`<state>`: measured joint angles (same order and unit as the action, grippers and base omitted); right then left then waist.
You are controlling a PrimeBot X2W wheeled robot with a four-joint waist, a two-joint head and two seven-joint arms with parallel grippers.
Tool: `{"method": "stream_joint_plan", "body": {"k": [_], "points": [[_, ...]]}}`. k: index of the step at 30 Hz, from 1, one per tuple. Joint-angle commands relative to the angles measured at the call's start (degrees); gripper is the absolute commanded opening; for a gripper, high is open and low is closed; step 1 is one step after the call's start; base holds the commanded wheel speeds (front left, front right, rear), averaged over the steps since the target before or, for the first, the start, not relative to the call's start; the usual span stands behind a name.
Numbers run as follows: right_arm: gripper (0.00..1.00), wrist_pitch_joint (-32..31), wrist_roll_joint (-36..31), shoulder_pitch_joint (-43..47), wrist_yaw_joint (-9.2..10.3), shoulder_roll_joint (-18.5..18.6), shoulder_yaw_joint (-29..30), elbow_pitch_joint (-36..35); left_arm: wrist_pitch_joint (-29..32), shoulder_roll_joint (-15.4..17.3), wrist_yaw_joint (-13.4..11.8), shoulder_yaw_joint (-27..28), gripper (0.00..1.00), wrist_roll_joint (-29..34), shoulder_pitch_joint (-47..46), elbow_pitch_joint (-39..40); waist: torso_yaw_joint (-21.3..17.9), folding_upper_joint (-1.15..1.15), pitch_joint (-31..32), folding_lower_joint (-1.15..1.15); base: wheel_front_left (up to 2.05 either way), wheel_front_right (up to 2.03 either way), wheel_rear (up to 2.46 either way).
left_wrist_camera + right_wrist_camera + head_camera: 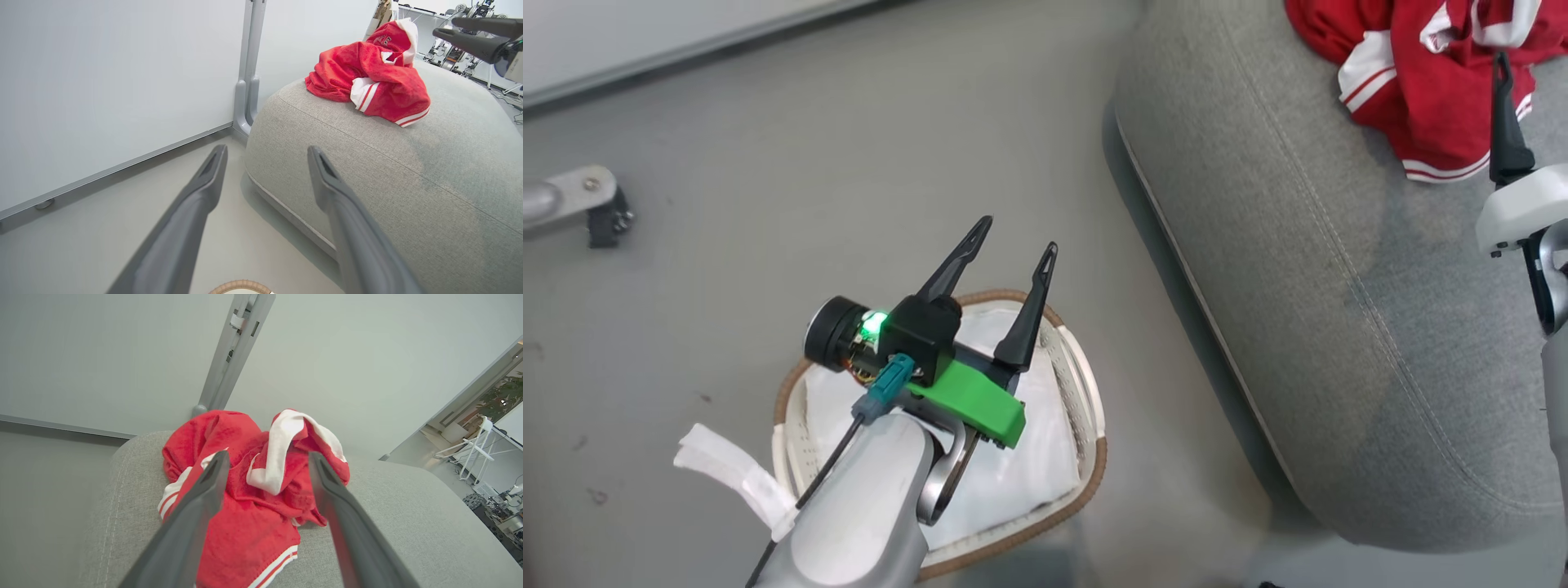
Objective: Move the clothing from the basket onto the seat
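Since handling matters most here, that first: my read is the clothing (1421, 90) is plush, light and fully limp. It will drape and trail rather than hold a shape. It isn't fragile, and the fuzzy nap shouldn't slip. If it needs re-placing, I'd pinch a raised fold at the top of the heap or the thicker striped cuff (173, 494). A single thin layer would likely drag the rest unevenly.

Left to right, head view:
- Far left on the floor there's one metal foot bracket (580, 204), not ours.
- Near left, one basket (1094, 457) sits on the floor, just left of the seat. One white fabric strip (731, 482) trails off its left rim.
- Inside the basket I see just one white liner (1021, 482) and no red. My forearm covers part of the inside, so I can't rule out a leftover.
- My left gripper (1019, 233) hovers over the basket, jaws spread wide and holding nothing.
- Right of that is one seat (1298, 286), a grey cushion.
- Far right on the seat, the clothing lies in one crumpled heap. I can't tell whether it's one garment or several.
- My right gripper (268, 457) sits just above the heap. Its fingers are parted to either side and nothing is pinched.

Judging by that, the move looks done or close to it.
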<state>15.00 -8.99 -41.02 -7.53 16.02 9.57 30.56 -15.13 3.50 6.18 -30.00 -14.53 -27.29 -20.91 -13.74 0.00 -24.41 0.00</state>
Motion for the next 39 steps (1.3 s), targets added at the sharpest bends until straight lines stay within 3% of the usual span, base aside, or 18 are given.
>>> {"method": "stream_joint_plan", "body": {"k": [1,10,18,25,39], "points": [[1.0,0.3,1.0,1.2,0.08,-0.1,0.2,-0.3,0.0,-0.1,-0.3,0.9,1.0,-0.7,1.6,0.2,3.4,0.0,5.8,0.0,0.0,0.0,0.0],[1.0,0.3,2.2,6.8,0.08,-4.5,-0.4,-2.8,0.0,-0.6,-2.1,6.7,1.0,-1.5,7.5,1.5,8.4,0.0,14.0,0.0,0.0,0.0,0.0],[1.0,0.3,4.8,14.7,0.08,-8.8,-1.8,-5.4,0.0,-0.6,-4.8,11.8,1.0,-3.2,13.2,3.1,12.8,0.0,18.2,0.0,0.0,0.0,0.0],[1.0,0.3,8.0,21.9,0.08,-12.4,-3.1,-8.1,0.0,-0.6,-5.5,14.5,1.0,-4.9,18.0,2.0,15.7,0.0,21.2,0.0,0.0,0.0,0.0],[1.0,0.3,15.1,32.6,0.08,-13.0,-7.7,-11.6,0.0,-0.6,-7.1,17.4,1.0,-5.7,25.7,4.3,16.1,0.0,24.4,0.0,0.0,0.0,0.0]]}}
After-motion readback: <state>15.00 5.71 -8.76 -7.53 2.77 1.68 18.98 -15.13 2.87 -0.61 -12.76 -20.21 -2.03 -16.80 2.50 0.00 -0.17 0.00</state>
